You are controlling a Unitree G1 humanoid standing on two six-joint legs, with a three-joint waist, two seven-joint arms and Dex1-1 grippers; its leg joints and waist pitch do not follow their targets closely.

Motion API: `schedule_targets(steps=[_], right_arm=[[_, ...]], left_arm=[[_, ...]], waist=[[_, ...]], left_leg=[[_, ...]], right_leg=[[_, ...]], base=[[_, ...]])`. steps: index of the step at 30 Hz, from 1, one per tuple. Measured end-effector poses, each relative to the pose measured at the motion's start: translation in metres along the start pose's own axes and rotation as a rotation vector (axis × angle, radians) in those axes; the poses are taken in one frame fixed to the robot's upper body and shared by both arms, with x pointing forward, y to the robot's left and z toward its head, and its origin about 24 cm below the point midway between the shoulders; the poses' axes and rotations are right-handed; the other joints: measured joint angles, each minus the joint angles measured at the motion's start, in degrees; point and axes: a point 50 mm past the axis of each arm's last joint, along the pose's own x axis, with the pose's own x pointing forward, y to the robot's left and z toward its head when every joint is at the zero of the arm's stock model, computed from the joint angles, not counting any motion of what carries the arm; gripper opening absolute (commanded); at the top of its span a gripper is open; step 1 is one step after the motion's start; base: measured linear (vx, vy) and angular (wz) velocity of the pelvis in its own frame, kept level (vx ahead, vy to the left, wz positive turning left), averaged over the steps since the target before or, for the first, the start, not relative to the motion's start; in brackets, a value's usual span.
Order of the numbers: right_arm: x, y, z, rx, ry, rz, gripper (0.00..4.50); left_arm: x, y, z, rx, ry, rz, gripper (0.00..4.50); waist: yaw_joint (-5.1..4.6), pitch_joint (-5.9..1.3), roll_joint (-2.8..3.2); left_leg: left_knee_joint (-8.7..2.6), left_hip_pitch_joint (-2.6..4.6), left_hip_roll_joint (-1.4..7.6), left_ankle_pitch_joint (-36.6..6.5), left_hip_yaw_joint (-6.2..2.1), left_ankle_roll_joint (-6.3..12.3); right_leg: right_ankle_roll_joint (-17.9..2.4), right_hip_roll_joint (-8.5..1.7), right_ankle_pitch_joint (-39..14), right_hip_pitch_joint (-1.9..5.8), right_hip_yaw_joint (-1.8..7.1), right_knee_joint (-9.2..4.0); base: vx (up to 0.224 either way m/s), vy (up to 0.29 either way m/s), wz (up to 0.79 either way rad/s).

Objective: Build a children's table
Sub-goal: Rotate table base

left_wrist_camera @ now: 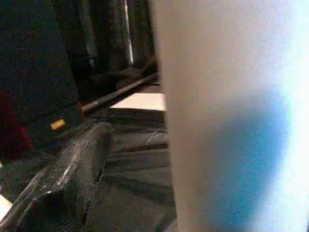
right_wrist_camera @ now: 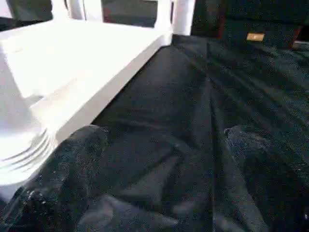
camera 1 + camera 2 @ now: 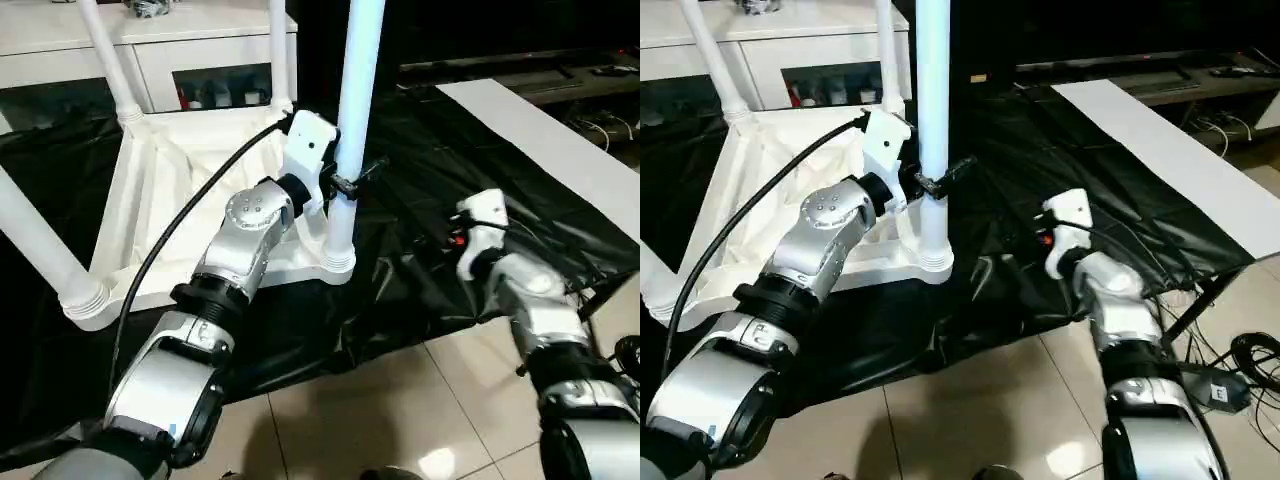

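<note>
- Standing upside down on the black sheet [image 3: 420, 260], the tabletop [image 3: 190, 200] is carrying upright legs.
- The left gripper [image 3: 345, 185], fingers apart, is straddling the near leg [image 3: 352, 120].
- The right gripper [image 2: 159, 159] is gaping low beside it.
- A sideways nudge is risking a tilted, unseated leg.

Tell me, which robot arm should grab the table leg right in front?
Probably the left. Its open gripper is already around the upright leg, while the right gripper is off over the black sheet.

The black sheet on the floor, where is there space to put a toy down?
The black sheet lies bare between the upside-down tabletop and the white board, ahead of the right gripper. It is crowded around the near leg, where the left gripper sits.
</note>
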Motion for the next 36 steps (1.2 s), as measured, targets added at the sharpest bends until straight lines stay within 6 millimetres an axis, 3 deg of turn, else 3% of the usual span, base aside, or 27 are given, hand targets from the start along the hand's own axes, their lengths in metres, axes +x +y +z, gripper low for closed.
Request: schedule_targets(steps=[5, 9, 13, 15, 17, 21, 26, 28, 29, 31, 32, 33, 34, 36], right_arm=[[-0.009, 0.014, -0.012, 0.002, 0.03, 0.034, 4.47], [-0.013, 0.021, -0.004, 0.005, -0.011, 0.047, 4.47], [-0.018, 0.027, -0.005, 0.002, -0.005, 0.066, 4.47], [-0.021, 0.033, -0.006, -0.006, 0.003, 0.084, 4.47], [-0.025, 0.037, -0.006, -0.011, 0.006, 0.082, 4.47], [-0.03, 0.037, -0.006, -0.021, 0.017, -0.062, 4.47], [-0.041, 0.042, -0.01, 0.018, -0.01, -0.196, 4.47], [-0.05, 0.046, -0.019, 0.034, 0.023, -0.254, 4.47], [-0.051, 0.047, -0.022, 0.04, 0.043, -0.269, 4.47], [-0.052, 0.048, -0.023, 0.049, 0.06, -0.285, 4.47], [-0.051, 0.05, -0.022, 0.051, 0.057, -0.287, 4.47], [-0.048, 0.053, -0.019, 0.055, 0.047, -0.281, 4.47], [-0.045, 0.057, -0.017, 0.064, 0.04, -0.271, 4.47], [-0.036, 0.067, -0.01, 0.052, 0.031, -0.234, 4.47]], left_arm=[[-0.012, -0.003, -0.014, -0.011, 0.021, -0.026, 4.5], [-0.04, -0.016, -0.032, -0.235, -0.009, -0.185, 4.5], [-0.063, -0.004, -0.037, -0.224, 0.025, -0.258, 4.5], [-0.077, 0.005, -0.043, -0.156, 0.081, -0.258, 4.5], [-0.092, 0.011, -0.054, -0.155, 0.135, -0.219, 4.5], [-0.122, 0.017, -0.076, -0.236, 0.172, 0.058, 4.5], [-0.146, 0.016, -0.07, -0.286, 0.079, 0.327, 4.5], [-0.158, 0.002, -0.073, -0.304, 0.083, 0.444, 4.5], [-0.161, -0.002, -0.076, -0.313, 0.102, 0.483, 4.5], [-0.164, -0.006, -0.078, -0.317, 0.14, 0.54, 4.5], [-0.164, -0.006, -0.077, -0.316, 0.139, 0.568, 4.5], [-0.163, -0.005, -0.074, -0.316, 0.123, 0.603, 4.5], [-0.163, -0.004, -0.072, -0.303, 0.121, 0.626, 4.5], [-0.162, 0.002, -0.067, -0.263, 0.122, 0.653, 4.5]], waist=[[0.01, -0.06, 0.14], [0.45, -0.06, 0.15], [1.26, -0.05, 0.21], [1.7, -0.09, 0.6], [1.79, -0.07, 0.97], [1.86, -0.01, 1.28], [1.77, -0.04, 1.41], [1.47, -0.01, 1.26], [1.24, 0.03, 1.21], [0.52, 0.08, 1.41], [0.28, 0.1, 1.43], [-0.05, 0.25, 1.67], [-0.14, 0.34, 1.69], [0.27, 0.61, 1.31]], left_leg=[[-0.14, -0.13, 0.01, 0.0, -0.04, 0.0], [-0.19, -0.22, 0.02, 0.0, 0.01, -0.01], [-0.37, -0.25, 0.01, -0.05, 0.09, -0.07], [-0.49, -0.19, 0.0, -0.11, 0.08, -0.16], [-0.55, -0.18, -0.02, -0.16, 0.09, -0.22], [-0.58, -0.19, -0.01, -0.17, 0.09, -0.25], [-0.61, -0.1, 0.01, -0.17, 0.09, -0.26], [-0.62, -0.39, -0.12, -0.22, -0.44, -0.3], [-0.56, -0.81, -0.18, -0.2, -1.12, -0.29], [-0.54, -1.72, -0.3, -0.19, -3.44, -0.31], [-0.45, -2.16, -0.3, -0.17, -4.26, -0.33], [-0.46, -2.39, -0.36, 0.03, -5.82, -0.68], [-0.55, -1.95, 0.2, 0.27, -5.89, -1.08], [-0.71, -0.8, 1.9, 0.65, -4.27, -1.75]], right_leg=[[0.01, 0.0, 0.01, -0.04, -0.03, 0.01], [-0.38, 0.0, 0.25, -0.33, 0.0, 0.07], [-0.43, 0.01, 0.28, -0.35, 0.07, 0.1], [-0.39, 0.01, 0.25, -0.29, 0.12, 0.04], [-0.27, 0.0, 0.18, -0.28, 0.18, 0.02], [-0.16, 0.01, 0.11, -0.26, 0.18, 0.06], [0.42, 0.01, -0.24, -0.1, 0.22, 0.0], [0.8, -0.17, -0.48, 0.37, -0.27, -0.06], [0.89, -0.26, -0.54, 0.56, -0.95, -0.25], [0.81, -0.37, -0.49, 1.21, -3.15, -0.99], [0.71, -0.07, -0.48, 1.42, -3.48, -1.03], [-0.05, 0.39, -0.61, 1.88, -3.81, -0.68], [-0.86, 1.16, -1.14, 2.07, -3.3, -0.14], [-2.28, 1.92, -2.78, 2.12, -2.6, 2.58]], base=[[0.0, 0.0, 0.0], [0.013, 0.0, 0.01], [0.0, 0.0, 0.0], [0.0, 0.0, 0.0], [0.0, 0.0, 0.0], [0.0, 0.0, 0.0], [0.0, 0.0, 0.0], [0.0, 0.0, 0.0], [0.0, 0.0, 0.0], [-0.006, -0.044, 0.46], [-0.003, -0.056, 0.54], [-0.004, -0.099, 0.57], [0.01, -0.162, 0.45], [0.015, -0.248, 0.42]])
